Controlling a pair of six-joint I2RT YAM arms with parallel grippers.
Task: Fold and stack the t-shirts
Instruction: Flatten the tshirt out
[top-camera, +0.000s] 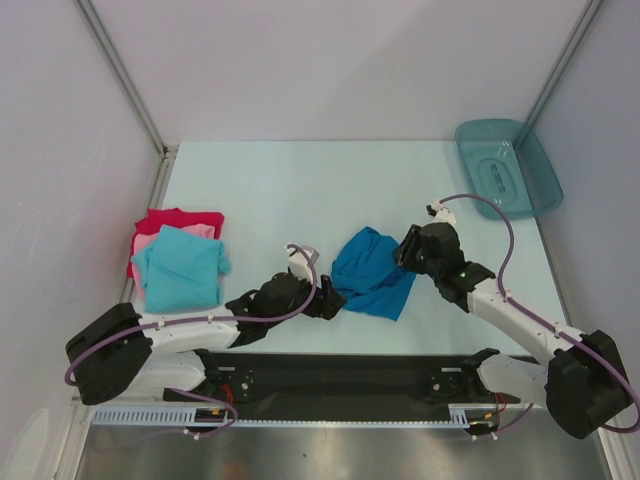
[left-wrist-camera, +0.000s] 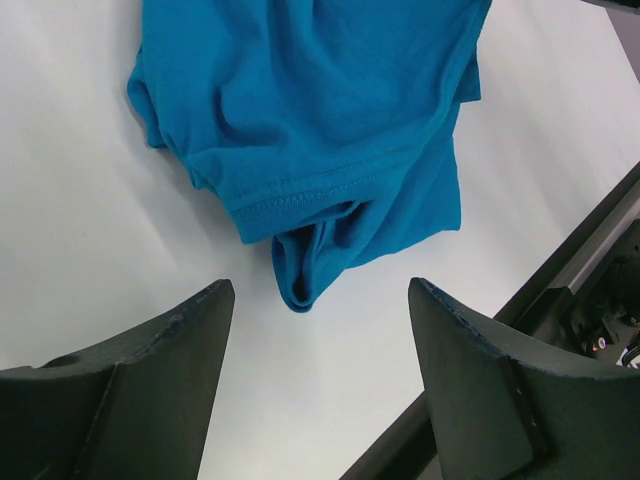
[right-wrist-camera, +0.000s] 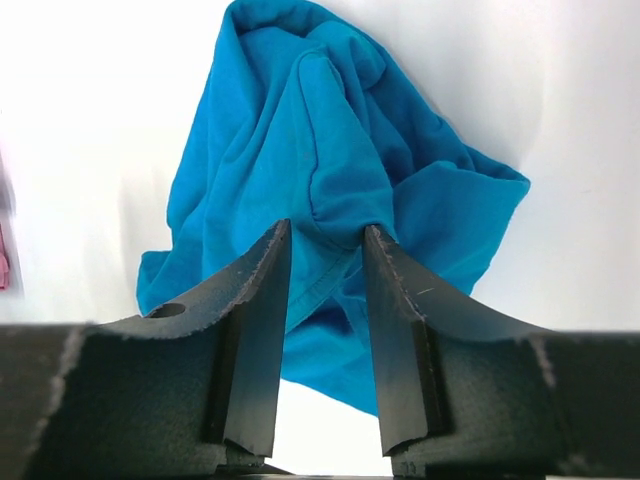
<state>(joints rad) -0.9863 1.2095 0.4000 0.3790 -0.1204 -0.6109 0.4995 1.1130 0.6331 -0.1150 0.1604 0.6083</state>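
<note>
Left gripper (left-wrist-camera: 320, 300) is wide open and holds nothing. It sits low over the table (top-camera: 280, 190), with the hemmed corner of the blue t-shirt (top-camera: 370, 272) just ahead of it, lined up between the fingers.

Risk on that side: the shirt is a crumpled heap and layers look doubled under that hem. If we close here we likely pinch two layers, or only the dangling tip, and the spread comes out twisted.

Right gripper (right-wrist-camera: 327, 235) has its jaws narrowed around a raised ridge of the same shirt, and cloth fills the gap. We can't tell whether it's actually clamped.

Risk there: it's a mid-panel fold, not an edge or shoulder, so a lift probably bunches the shirt instead of opening it. A shallow bite could also slip out. If both arms pull with mismatched holds, we drag the heap rather than flatten it.

Positions:
- Turquoise t-shirt (top-camera: 180, 270) lies folded over the pink t-shirt (top-camera: 145, 243) and red t-shirt (top-camera: 180, 217) at the table's left, well apart from both grippers.
- Blue t-shirt is mid-table between the grippers. The left one is just off its near-left corner, the right one on its right side.
- Tray (top-camera: 505, 165) is at the far right corner, well apart.
</note>
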